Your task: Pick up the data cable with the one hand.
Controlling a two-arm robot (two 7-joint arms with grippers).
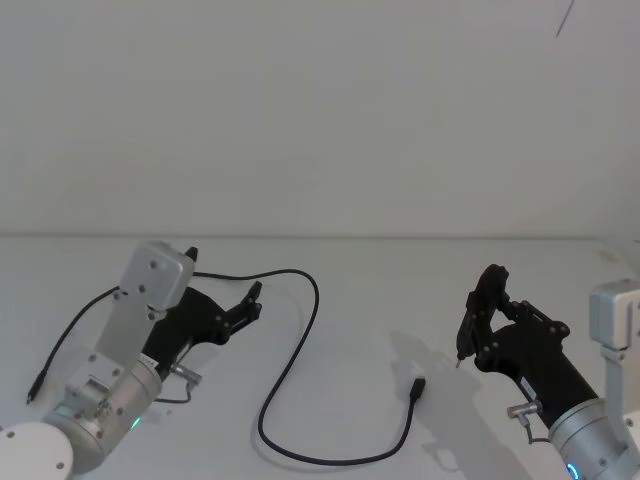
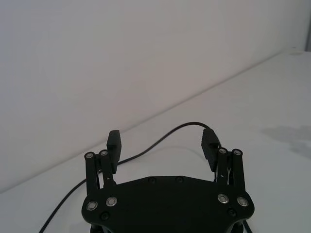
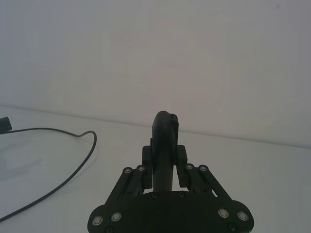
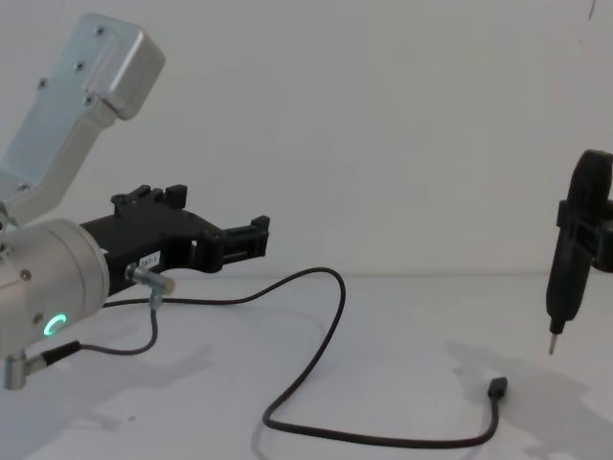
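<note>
White table [image 1: 350,300], two arms over it, and the data cable [image 1: 316,300] lying loose across the middle, in neither pincer.

At the lower left of the head view we see the left pincer [image 1: 254,300] well above the table, released, its jaws spread wide. A green ring light [image 4: 53,326] glows on the silver wrist behind it. At the lower right the right pincer [image 1: 487,312] is clenched on a black pen-like tool [image 4: 573,249] that points down, its tip clear of the table. The cable arcs just past the left fingertips, loops down the centre and ends in its small black plug [image 1: 418,388], which rests on the table left of the tool's tip.
</note>
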